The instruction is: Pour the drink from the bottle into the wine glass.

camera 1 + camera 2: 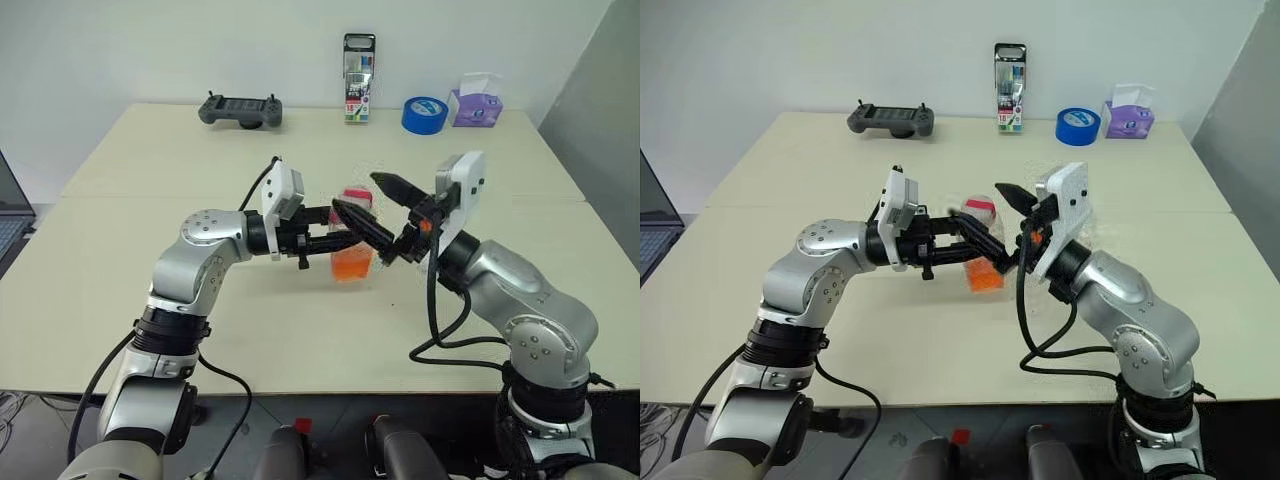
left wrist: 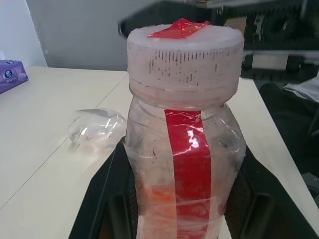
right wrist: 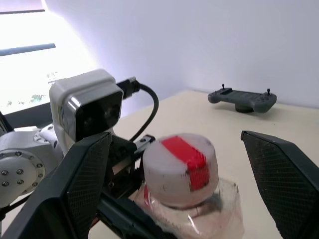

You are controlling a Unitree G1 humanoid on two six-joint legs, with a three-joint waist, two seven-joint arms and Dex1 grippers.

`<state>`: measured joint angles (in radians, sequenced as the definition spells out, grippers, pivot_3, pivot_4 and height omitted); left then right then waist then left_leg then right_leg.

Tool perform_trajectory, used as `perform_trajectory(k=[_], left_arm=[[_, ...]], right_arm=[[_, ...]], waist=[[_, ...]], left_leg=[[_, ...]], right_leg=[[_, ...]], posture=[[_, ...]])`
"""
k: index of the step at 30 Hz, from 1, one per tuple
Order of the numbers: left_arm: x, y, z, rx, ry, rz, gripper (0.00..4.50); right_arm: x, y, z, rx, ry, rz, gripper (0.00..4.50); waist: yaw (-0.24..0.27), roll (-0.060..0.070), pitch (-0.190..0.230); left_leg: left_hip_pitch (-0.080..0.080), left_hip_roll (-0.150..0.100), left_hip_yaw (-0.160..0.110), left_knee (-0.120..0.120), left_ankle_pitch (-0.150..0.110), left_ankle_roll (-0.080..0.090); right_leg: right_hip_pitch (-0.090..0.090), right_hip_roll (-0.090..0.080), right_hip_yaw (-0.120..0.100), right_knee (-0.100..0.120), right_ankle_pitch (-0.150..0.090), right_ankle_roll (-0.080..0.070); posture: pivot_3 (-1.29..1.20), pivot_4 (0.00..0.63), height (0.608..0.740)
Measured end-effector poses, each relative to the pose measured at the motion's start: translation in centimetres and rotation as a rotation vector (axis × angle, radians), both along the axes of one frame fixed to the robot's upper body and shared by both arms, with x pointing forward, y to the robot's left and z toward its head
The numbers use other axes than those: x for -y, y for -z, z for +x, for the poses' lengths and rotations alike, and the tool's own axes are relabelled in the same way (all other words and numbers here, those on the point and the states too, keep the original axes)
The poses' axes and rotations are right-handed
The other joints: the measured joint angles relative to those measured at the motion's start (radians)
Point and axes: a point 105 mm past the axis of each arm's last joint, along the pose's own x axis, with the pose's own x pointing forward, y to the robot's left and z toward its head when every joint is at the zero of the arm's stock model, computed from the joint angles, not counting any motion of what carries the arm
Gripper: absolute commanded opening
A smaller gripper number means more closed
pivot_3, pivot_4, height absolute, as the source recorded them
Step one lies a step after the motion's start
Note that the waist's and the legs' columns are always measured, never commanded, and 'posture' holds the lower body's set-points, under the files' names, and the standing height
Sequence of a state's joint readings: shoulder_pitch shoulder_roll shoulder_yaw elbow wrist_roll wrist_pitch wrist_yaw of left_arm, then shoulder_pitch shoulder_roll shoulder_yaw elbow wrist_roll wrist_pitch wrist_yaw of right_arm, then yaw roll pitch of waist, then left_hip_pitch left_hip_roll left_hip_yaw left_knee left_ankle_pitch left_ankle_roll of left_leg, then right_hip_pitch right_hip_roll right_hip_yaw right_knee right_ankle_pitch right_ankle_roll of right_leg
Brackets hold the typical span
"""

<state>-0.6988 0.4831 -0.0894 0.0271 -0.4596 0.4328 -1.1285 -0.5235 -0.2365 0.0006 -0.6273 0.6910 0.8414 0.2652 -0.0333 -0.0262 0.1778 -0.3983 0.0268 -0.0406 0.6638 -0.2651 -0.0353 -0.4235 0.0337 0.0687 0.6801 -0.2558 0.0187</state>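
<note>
My left gripper is shut on the bottle and holds it upright above the middle of the table. The bottle is clear plastic with a red label strip. The orange drink fills its lower part. Its white cap with a red patch is on. My right gripper is open, with one finger on each side of the cap and a gap to it on both sides. A clear rounded wine glass is on the table beyond the bottle; I cannot make out its stem.
Along the table's far edge are a grey game controller, an upright pack of markers, a blue tape roll and a purple tissue box. A laptop corner shows at the left edge.
</note>
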Motion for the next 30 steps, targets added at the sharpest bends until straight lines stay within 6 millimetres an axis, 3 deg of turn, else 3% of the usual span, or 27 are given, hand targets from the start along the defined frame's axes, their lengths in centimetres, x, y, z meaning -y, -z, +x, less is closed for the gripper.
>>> perform_trajectory(k=[1, 4, 9, 19, 22, 26, 30], left_arm=[[0.0, 0.0, 0.0, 0.0, 0.0, 0.0, 1.77], [0.0, 0.0, 0.0, 0.0, -0.002, 0.001, 1.77], [-0.1, 0.0, 0.1, 0.0, -0.005, 0.001, 1.77], [-0.2, 0.2, 0.2, -0.006, -0.015, 0.006, 1.77], [-0.3, 0.2, 0.2, -0.006, -0.016, 0.006, 1.77], [-0.3, 0.2, 0.3, -0.005, -0.017, 0.006, 1.77], [-0.3, 0.2, 0.3, -0.005, -0.018, 0.006, 1.77]], right_arm=[[0.0, 0.0, 0.0, 0.002, 0.002, -0.002, 4.43], [0.0, 0.0, 0.2, 0.001, 0.007, -0.008, 3.86], [-0.3, 0.2, 0.1, -0.003, -0.007, -0.039, 2.18], [-0.1, 0.5, 0.3, -0.001, -0.013, -0.081, 2.18], [-0.2, 0.6, 0.3, -0.002, -0.025, -0.088, 2.74], [-0.5, 1.0, 0.3, -0.008, -0.044, -0.104, 4.03], [-0.6, 1.1, 0.3, -0.003, -0.042, -0.109, 4.03]], waist=[[0.0, 0.0, 0.0], [0.0, 0.0, 0.0], [0.0, 0.0, 0.0], [0.0, 0.0, 0.0], [0.0, 0.0, 0.0], [0.0, 0.0, 0.0], [0.0, 0.0, 0.0]], left_leg=[[0.0, 0.0, 0.0, 0.0, 0.0, 0.0], [0.0, 0.0, 0.0, 0.0, 0.0, 0.0], [0.0, 0.0, 0.0, 0.0, 0.0, 0.0], [0.0, 0.0, 0.0, 0.0, 0.0, 0.0], [0.0, 0.0, 0.0, 0.0, 0.0, 0.0], [0.0, 0.0, 0.0, 0.0, 0.0, 0.0], [0.0, 0.0, 0.0, 0.0, 0.0, 0.0]], right_leg=[[0.0, 0.0, 0.0, 0.0, 0.0, 0.0], [0.0, 0.0, 0.0, 0.0, 0.0, 0.0], [0.0, 0.0, 0.0, 0.0, 0.0, 0.0], [0.0, 0.0, 0.0, 0.0, 0.0, 0.0], [0.0, 0.0, 0.0, 0.0, 0.0, 0.0], [0.0, 0.0, 0.0, 0.0, 0.0, 0.0], [0.0, 0.0, 0.0, 0.0, 0.0, 0.0]], posture=[[0.0, 0.15, 0.74], [0.0, 0.15, 0.74], [0.0, 0.15, 0.74], [0.0, 0.15, 0.74], [0.0, 0.15, 0.74], [0.0, 0.15, 0.74], [0.0, 0.15, 0.74]])
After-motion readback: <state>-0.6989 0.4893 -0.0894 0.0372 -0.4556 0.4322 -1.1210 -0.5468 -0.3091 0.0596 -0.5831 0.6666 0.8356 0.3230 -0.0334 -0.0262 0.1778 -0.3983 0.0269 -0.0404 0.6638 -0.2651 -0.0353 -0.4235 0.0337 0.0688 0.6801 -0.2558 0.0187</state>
